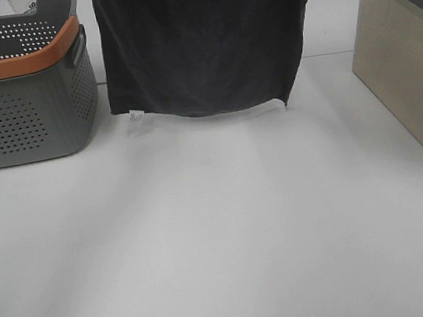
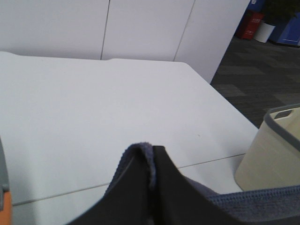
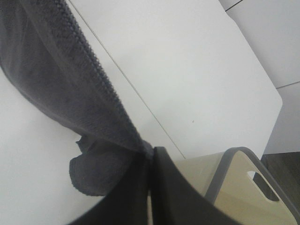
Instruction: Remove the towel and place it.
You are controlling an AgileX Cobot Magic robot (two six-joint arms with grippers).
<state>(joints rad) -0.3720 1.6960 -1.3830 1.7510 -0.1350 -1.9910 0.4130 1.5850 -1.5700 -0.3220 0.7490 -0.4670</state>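
Hanging towel [image 1: 206, 44], clamped by left pincer [image 2: 153, 164] and right pincer [image 3: 151, 164]

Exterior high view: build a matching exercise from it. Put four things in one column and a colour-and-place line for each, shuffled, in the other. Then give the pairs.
Things
1. towel
2. basket
3. bin
4. table

Descriptions
A. grey, perforated, with an orange rim, on the left
B. white, beneath everything else
C. dark charcoal, hanging spread out in the middle
D. beige with a grey rim, on the right

Pairs: 1-C, 2-A, 3-D, 4-B
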